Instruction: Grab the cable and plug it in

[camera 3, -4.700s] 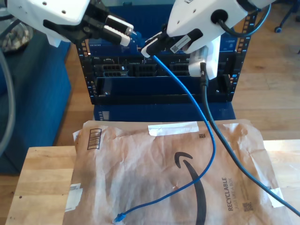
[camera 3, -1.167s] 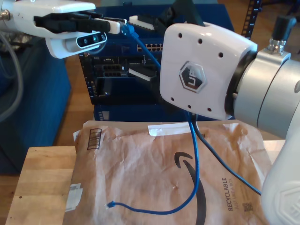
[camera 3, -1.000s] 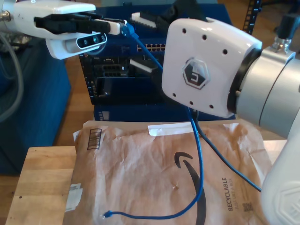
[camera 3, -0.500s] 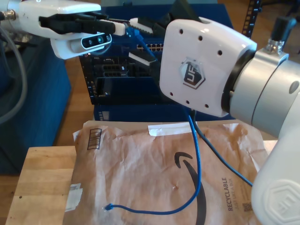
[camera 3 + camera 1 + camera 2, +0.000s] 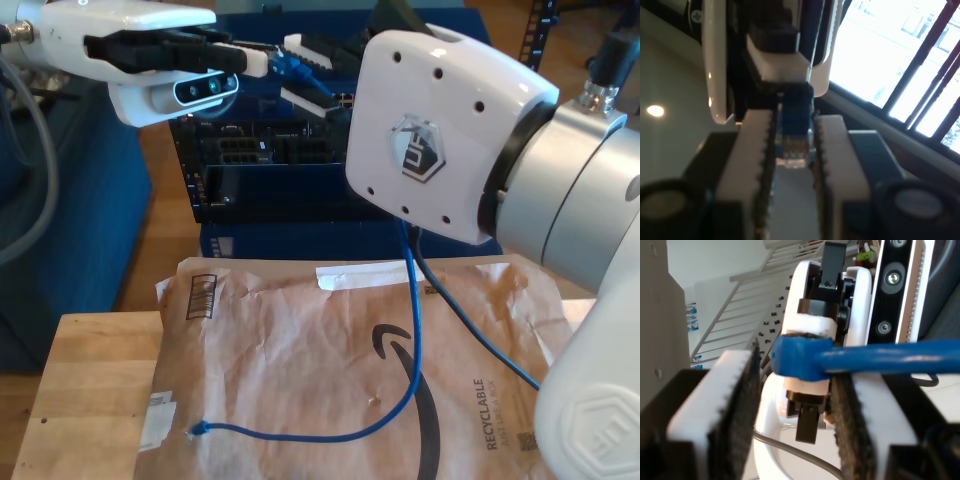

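Pinching the translucent plug (image 5: 792,146) of the cable (image 5: 414,330), my first pincer (image 5: 792,150) has its two toothed white fingers (image 5: 754,150) pressed in on either side, and the blue boot behind the plug sits just past the tips. In the exterior view that same pincer (image 5: 262,62) reaches in from the exterior view's left, high above the table, with the plug end at its tip.

Facing it, my second pincer (image 5: 795,390) is partly open. The blue boot and the first stretch of cable run across the gap between its ridged pads (image 5: 737,395), with the cable lying close against one pad; whether it touches, I cannot tell. From outside, this pincer (image 5: 312,72) sits on the big white arm filling the exterior view's right, one finger above the cable and one below.

From there the cable passes behind the white arm body, drops down and sweeps in a loose curve across a brown paper mailer (image 5: 300,340). Its free plug (image 5: 198,429) lies on the mailer near the exterior view's lower left. The mailer rests on a pale wooden table (image 5: 90,390).

Behind the pincers stands a dark blue rack (image 5: 250,160) with rows of ports facing the camera.
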`<state>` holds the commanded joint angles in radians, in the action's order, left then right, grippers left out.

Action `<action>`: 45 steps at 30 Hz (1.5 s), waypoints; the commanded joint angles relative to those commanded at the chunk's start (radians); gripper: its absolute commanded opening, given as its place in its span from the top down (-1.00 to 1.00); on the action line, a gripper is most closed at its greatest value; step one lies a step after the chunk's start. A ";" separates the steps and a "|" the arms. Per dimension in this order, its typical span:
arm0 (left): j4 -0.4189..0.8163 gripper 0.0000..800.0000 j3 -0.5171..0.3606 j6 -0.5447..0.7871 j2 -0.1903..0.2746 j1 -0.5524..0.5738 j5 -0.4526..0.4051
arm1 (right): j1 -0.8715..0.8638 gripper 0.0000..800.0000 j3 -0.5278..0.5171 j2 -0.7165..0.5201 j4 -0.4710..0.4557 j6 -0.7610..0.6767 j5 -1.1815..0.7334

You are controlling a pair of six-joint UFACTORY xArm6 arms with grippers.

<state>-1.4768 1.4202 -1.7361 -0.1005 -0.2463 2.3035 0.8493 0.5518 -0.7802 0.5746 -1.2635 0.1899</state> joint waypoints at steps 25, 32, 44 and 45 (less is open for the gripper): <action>0.221 -1.00 0.035 0.095 0.017 -0.173 -0.186 | -0.031 1.00 -0.023 0.002 -0.008 0.000 0.034; 0.563 -1.00 0.037 0.212 0.064 -0.285 -0.267 | -0.199 1.00 -0.084 -0.005 -0.018 0.002 0.035; 0.924 -1.00 -0.224 0.471 0.190 -0.466 -0.301 | -0.387 0.99 -0.172 0.023 -0.031 0.000 0.149; 0.964 -1.00 -0.262 0.491 0.221 -0.466 -0.315 | -0.385 0.99 -0.187 0.037 -0.032 0.000 0.203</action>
<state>-0.5132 1.1579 -1.2451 0.1204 -0.7127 1.9889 0.4641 0.3646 -0.7434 0.5424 -1.2635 0.3924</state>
